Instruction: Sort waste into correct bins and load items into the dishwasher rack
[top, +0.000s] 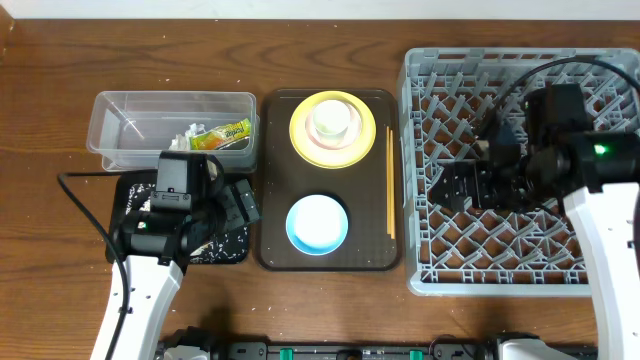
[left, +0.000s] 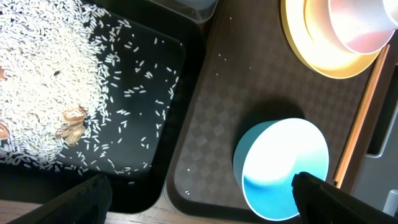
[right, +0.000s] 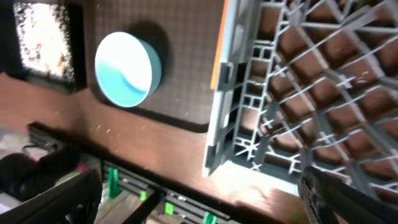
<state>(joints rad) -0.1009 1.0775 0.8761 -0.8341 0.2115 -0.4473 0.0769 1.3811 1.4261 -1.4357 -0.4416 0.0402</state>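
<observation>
Waste looks fully sorted, judging by how things lie. The left gripper (left: 200, 198), jaws wide apart and holding nothing, hovers over the black tray (left: 163, 155) near the desk's front left corner, where the rice (left: 43, 81) lies spread. Just beyond it, the tub (top: 120, 110) holds one wrapper (top: 225, 135) and one tissue (top: 185, 132). The right gripper (right: 199, 198), jaws likewise apart and empty, hangs over the rack (top: 415, 250) on the desk's right side, which has nothing in it. So loading is not yet begun. All dishes sit on the serving tray (top: 330, 255) mid-desk:

- one plate (top: 300, 135), carrying one pink bowl (left: 364, 28) with what looks like one cup (top: 334, 112) inside
- one blue bowl (top: 318, 222), nearer the front edge
- chopsticks (top: 388, 185) along the tray's right rim, too thin to count
</observation>
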